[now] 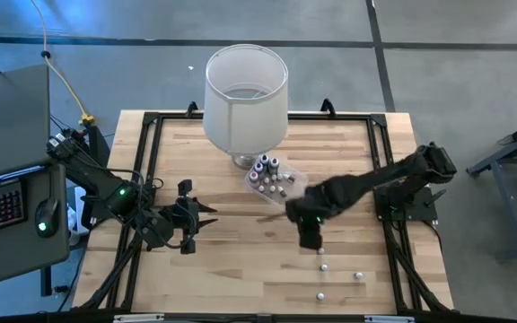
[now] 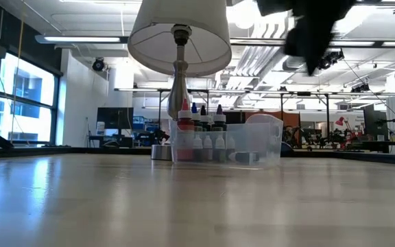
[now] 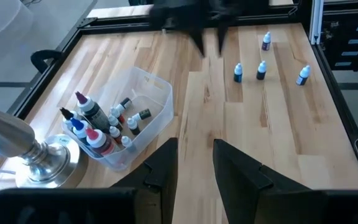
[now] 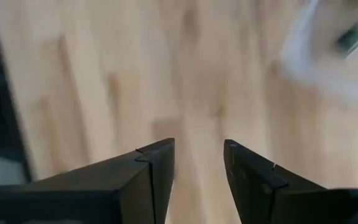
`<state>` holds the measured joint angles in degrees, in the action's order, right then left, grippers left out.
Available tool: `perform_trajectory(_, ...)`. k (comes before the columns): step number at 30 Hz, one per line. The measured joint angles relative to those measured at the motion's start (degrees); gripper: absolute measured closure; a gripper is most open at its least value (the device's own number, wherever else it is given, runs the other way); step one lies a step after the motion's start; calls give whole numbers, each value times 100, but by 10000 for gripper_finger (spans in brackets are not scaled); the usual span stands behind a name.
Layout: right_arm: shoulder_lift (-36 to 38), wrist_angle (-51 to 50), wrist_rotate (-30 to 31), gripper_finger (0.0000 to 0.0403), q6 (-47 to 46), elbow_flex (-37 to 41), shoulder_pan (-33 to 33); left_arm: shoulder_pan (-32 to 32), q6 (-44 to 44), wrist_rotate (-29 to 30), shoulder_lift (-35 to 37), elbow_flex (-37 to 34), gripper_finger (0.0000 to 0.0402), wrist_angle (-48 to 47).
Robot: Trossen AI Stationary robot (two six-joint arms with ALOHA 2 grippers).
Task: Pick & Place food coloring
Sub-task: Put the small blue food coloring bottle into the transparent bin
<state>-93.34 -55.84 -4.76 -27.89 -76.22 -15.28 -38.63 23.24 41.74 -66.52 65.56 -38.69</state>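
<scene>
The right gripper (image 1: 310,240) hangs with jaws a little apart and empty between the tub (image 1: 296,182) of food coloring (image 1: 267,168) and four little bottles on the tabletop (image 1: 232,260) (go slowly, grab one cap).

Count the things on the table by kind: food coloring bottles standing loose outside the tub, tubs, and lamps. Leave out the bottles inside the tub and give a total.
Food coloring bottles loose on the table: 4
Clear plastic tub: 1
Lamp: 1
Total: 6
</scene>
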Motion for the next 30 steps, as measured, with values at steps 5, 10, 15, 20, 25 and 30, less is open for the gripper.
perform_trajectory(5,-3,-93,-216,272,-1062,433,-789,0,126,-2,0,0,302,29)
perform_trajectory(10,-9,271,-174,272,-1845,1073,-1143,-1,128,38,0,1,302,197)
perform_trajectory(15,-11,1012,-217,272,-1863,1540,-1151,-1,129,39,0,1,302,261)
perform_trajectory(20,-13,1864,-282,272,-1885,2037,-1135,-1,194,40,0,1,302,261)
perform_trajectory(25,-13,2434,-326,273,-2178,2501,-1135,-1,213,50,0,0,302,261)
perform_trajectory(30,-13,2711,-301,282,-2271,2766,-1135,-2,213,62,0,0,302,261)
